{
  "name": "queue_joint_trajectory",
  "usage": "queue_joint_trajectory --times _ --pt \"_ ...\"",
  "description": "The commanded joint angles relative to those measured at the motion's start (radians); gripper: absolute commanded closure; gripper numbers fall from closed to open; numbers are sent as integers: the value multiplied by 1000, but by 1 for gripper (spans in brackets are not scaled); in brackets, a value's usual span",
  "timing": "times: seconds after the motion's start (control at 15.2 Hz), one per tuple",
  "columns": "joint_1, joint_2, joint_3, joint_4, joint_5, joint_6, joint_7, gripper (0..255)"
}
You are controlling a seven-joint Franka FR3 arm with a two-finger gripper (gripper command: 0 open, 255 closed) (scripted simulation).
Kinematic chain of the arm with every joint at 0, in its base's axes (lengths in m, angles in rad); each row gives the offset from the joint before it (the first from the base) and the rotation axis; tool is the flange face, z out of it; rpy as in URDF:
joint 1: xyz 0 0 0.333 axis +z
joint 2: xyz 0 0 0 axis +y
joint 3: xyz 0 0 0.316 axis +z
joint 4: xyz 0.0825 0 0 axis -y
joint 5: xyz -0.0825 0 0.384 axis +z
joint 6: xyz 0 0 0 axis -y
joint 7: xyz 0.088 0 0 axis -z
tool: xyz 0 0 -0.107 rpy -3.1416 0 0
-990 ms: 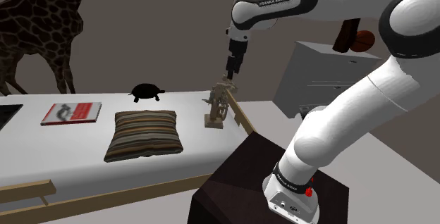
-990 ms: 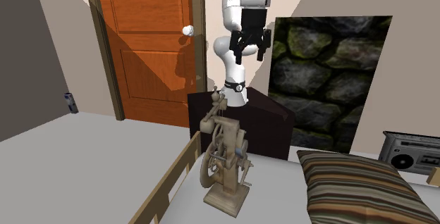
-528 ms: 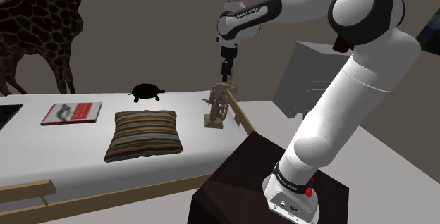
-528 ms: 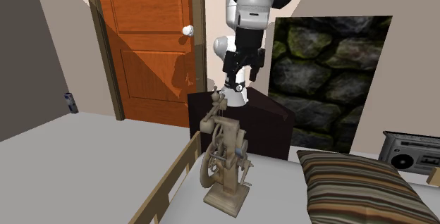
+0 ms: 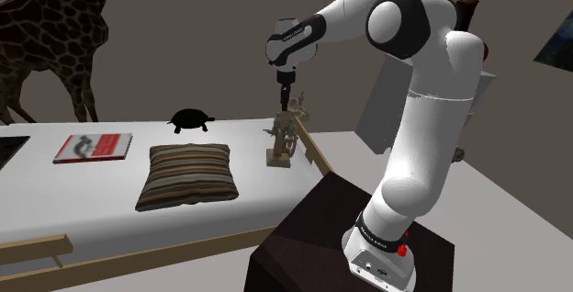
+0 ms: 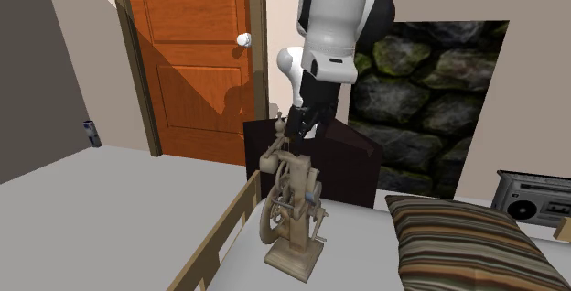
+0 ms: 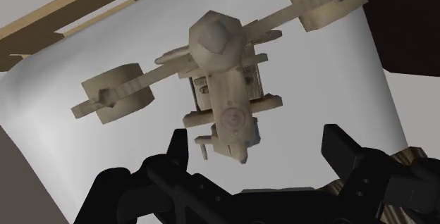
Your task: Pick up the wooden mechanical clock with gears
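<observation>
**Clock** (image 5: 284, 139) (image 6: 291, 209) (image 7: 222, 89). Pale wood throughout.
- Build: an open upright frame on a flat rectangular base, with a toothed wheel low on the front.
- Top: a faceted knob. The wrist view shows a crossbar beneath it with a thick disc at each end.
- Position: upright on the white bed (image 5: 110, 198), close to the wooden rail (image 6: 220, 239) on the side nearest the stand (image 5: 317, 235). In the shoulder view it is to the right of the striped pillow (image 5: 188, 175), apart from it.

**Gripper** (image 5: 286, 103) (image 6: 301, 126) (image 7: 258, 145). Black, pointing down, just over the knob.
- State: released. The fingers (image 7: 178, 147) stand wide apart and clasp nothing.
- Contact with the clock: cannot be told.

**Other items on the bed, shoulder view:**
- Red book (image 5: 93, 147)
- Black turtle (image 5: 191, 118)

**Surroundings:**
- Giraffe (image 5: 55, 33)
- Orange door (image 6: 197, 60)
- Radio (image 6: 531, 198)
</observation>
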Motion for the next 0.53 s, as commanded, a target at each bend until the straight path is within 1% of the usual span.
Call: queue_joint_trajectory --times 0.0,0.46 --pt "-8 52 4 50 7 2 -34 0" --pt "-16 106 11 15 22 89 -34 0"
